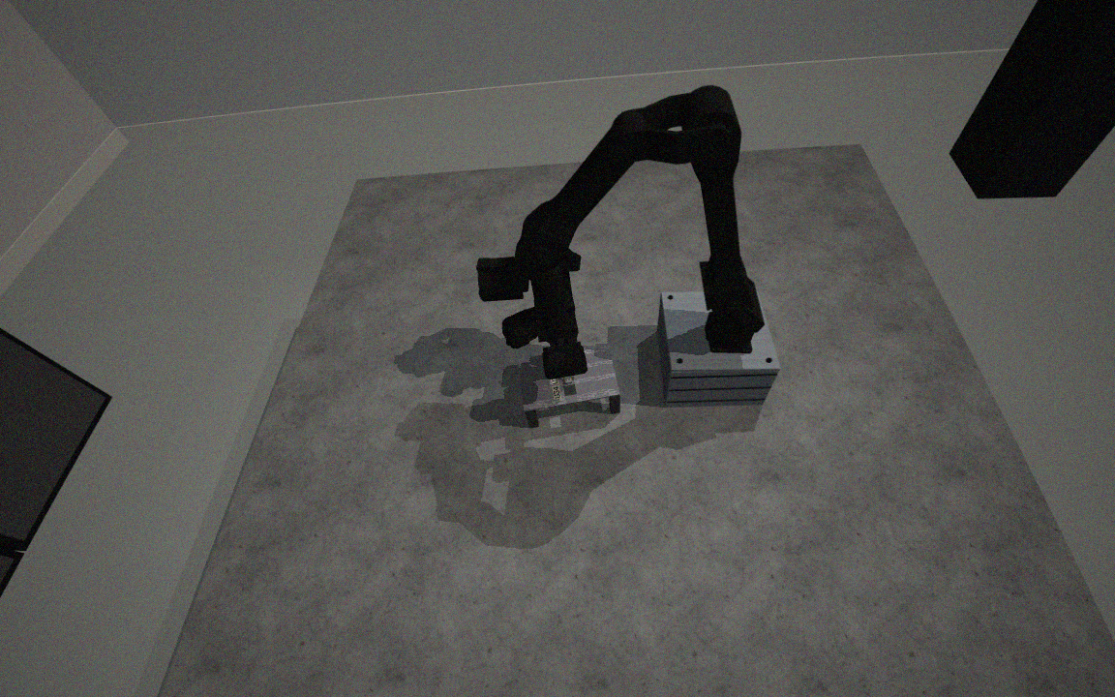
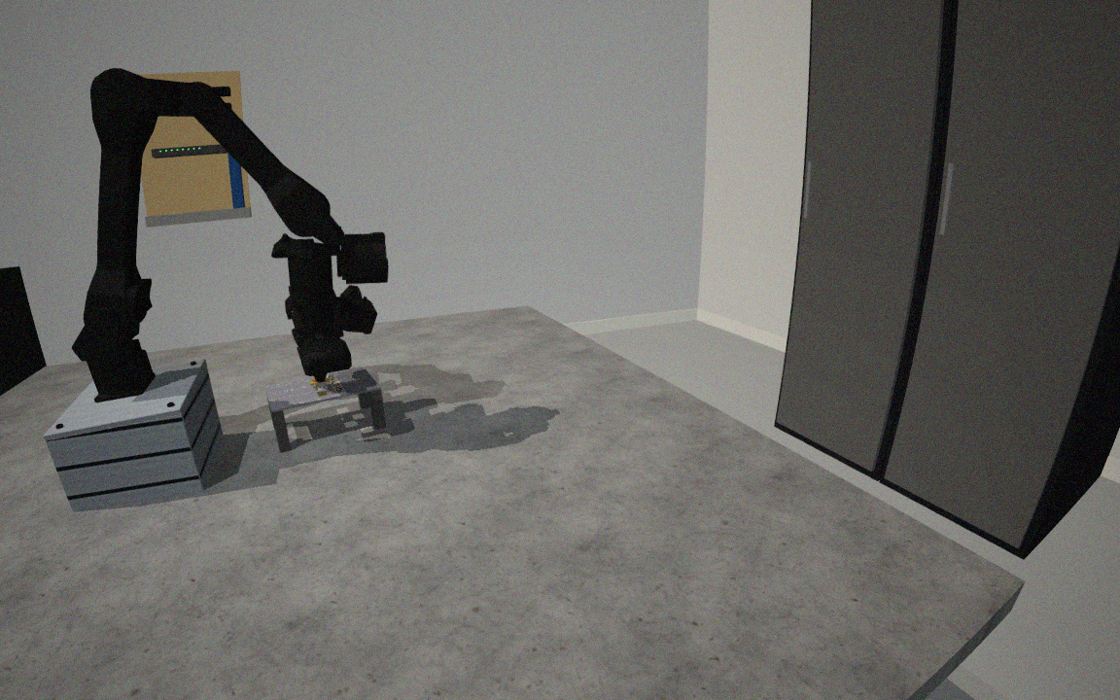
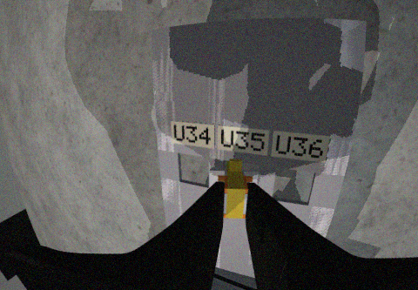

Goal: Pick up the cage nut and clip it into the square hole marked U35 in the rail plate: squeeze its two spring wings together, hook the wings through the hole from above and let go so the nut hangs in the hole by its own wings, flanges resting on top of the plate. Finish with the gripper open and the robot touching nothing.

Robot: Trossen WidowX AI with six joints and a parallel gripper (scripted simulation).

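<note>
Wrist view gives you the cage nut [image 3: 235,203] as a yellow, blocky piece with orange edges, pinched between the black, tapering fingertips of your claw [image 1: 565,374] [image 2: 319,375] [image 3: 235,191], which stand only slightly apart. The nut lies at the tips, just beside the U35 label [image 3: 242,141]. That cream tag with blocky dark lettering is on the smooth, pale, streaked rail plate [image 1: 591,381] [image 2: 286,396] [image 3: 196,94]. On either side of the nut you see square holes [image 3: 193,169] [image 3: 300,190] in the plate; you can't tell how deep the nut sits. Beneath the plate spreads a mottled grey, stone-like tabletop [image 1: 631,563] [image 2: 494,540] [image 3: 39,107].
</note>
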